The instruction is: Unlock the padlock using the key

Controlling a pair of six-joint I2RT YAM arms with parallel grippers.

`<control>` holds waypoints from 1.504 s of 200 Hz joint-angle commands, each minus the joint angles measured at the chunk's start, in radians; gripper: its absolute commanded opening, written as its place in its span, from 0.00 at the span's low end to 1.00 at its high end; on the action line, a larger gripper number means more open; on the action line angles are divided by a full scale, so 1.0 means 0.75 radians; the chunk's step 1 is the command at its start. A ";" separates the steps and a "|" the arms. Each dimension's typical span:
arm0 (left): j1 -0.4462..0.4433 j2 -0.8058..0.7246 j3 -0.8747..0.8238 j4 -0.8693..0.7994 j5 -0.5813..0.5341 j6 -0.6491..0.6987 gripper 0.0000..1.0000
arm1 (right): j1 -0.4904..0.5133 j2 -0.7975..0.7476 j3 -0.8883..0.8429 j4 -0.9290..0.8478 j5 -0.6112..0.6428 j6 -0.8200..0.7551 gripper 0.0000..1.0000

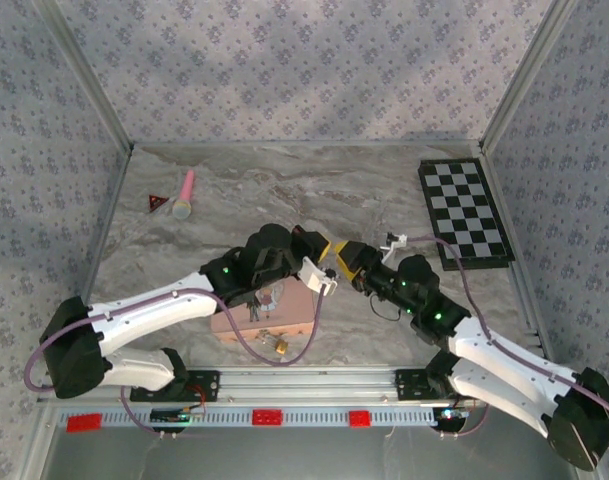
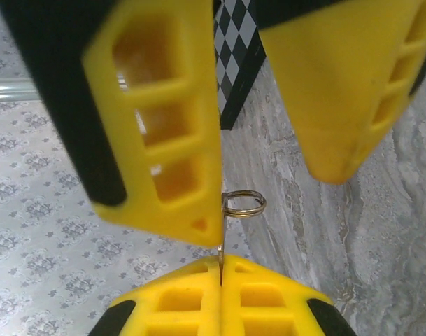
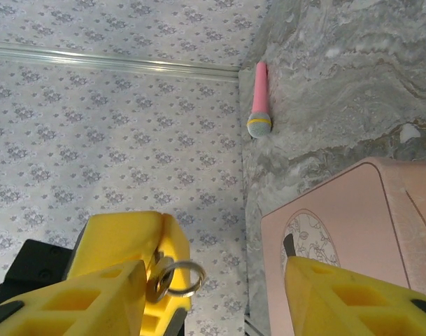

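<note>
Padlock (image 1: 281, 346), a tiny brass speck, lies on the marbled grey tabletop (image 1: 314, 185) close to the near edge, just in front of a pink tin (image 1: 289, 305). Pale patterned walls (image 1: 284, 70) close off the other three sides. A black-and-white checkered board (image 1: 466, 210) lies along the right edge. A pink toy microphone (image 1: 186, 195) and a red triangle (image 1: 158, 203) sit near the far left corner. Between them the far half of the tabletop is open. The left arm (image 1: 154, 305) and right arm (image 1: 484, 350) bend inward and meet above the tin's far right corner.

From the left wrist, the left pincer (image 2: 221, 260) has its ribbed yellow fingers pressed flat together on the thin blade of the key (image 2: 220, 250). The key's wire ring (image 2: 244, 204) stands just past the tips. The right pincer (image 2: 275, 206) hangs opposite with its jaws apart, one finger just beside the ring and the other clear of it.

From the right wrist, the ring glints beside the left-hand yellow finger. The tin's smooth rounded lid carries an embossed oval, and the microphone lies near the wall's foot.
</note>
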 commanded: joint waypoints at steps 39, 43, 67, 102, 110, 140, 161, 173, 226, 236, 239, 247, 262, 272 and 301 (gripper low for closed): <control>-0.023 0.004 -0.040 0.063 -0.010 0.010 0.00 | 0.005 -0.014 -0.009 0.125 0.002 0.016 0.51; -0.023 0.004 -0.041 0.063 -0.010 0.008 0.00 | 0.004 -0.019 -0.009 0.124 0.002 0.018 0.51; -0.023 0.012 -0.053 0.078 -0.009 0.000 0.00 | -0.005 -0.026 -0.005 0.127 -0.012 0.024 0.44; -0.023 0.019 -0.057 0.096 -0.017 -0.007 0.00 | -0.009 -0.005 0.004 0.149 -0.035 0.041 0.38; -0.023 0.019 -0.057 0.097 -0.022 -0.007 0.00 | -0.009 -0.006 0.006 0.146 -0.034 0.040 0.36; -0.023 0.015 -0.060 0.098 -0.040 -0.005 0.00 | -0.007 -0.020 0.009 0.099 -0.020 0.029 0.30; -0.023 0.012 -0.061 0.093 -0.038 -0.007 0.00 | -0.007 -0.023 0.006 0.094 -0.015 0.028 0.26; -0.023 0.013 -0.062 0.095 -0.042 -0.007 0.00 | -0.007 -0.024 0.010 0.092 -0.012 0.024 0.25; -0.023 0.002 -0.070 0.100 -0.030 -0.017 0.00 | -0.009 -0.027 0.002 0.080 0.002 0.016 0.34; -0.023 0.001 -0.074 0.105 -0.030 -0.019 0.00 | -0.007 -0.028 0.004 0.078 0.005 0.012 0.34; -0.023 -0.001 -0.076 0.106 -0.027 -0.021 0.00 | -0.009 -0.028 0.003 0.076 0.005 0.011 0.34; -0.023 -0.004 -0.076 0.106 -0.028 -0.023 0.00 | -0.007 -0.024 0.003 0.073 0.007 0.011 0.34; -0.023 -0.006 -0.080 0.113 -0.025 -0.023 0.00 | -0.007 -0.024 0.007 0.060 0.007 0.007 0.32; -0.023 -0.009 -0.083 0.119 -0.022 -0.026 0.00 | -0.008 -0.022 0.011 0.037 0.005 0.003 0.32; -0.023 -0.016 -0.089 0.140 -0.021 -0.033 0.00 | -0.009 -0.012 0.018 0.018 0.000 -0.012 0.45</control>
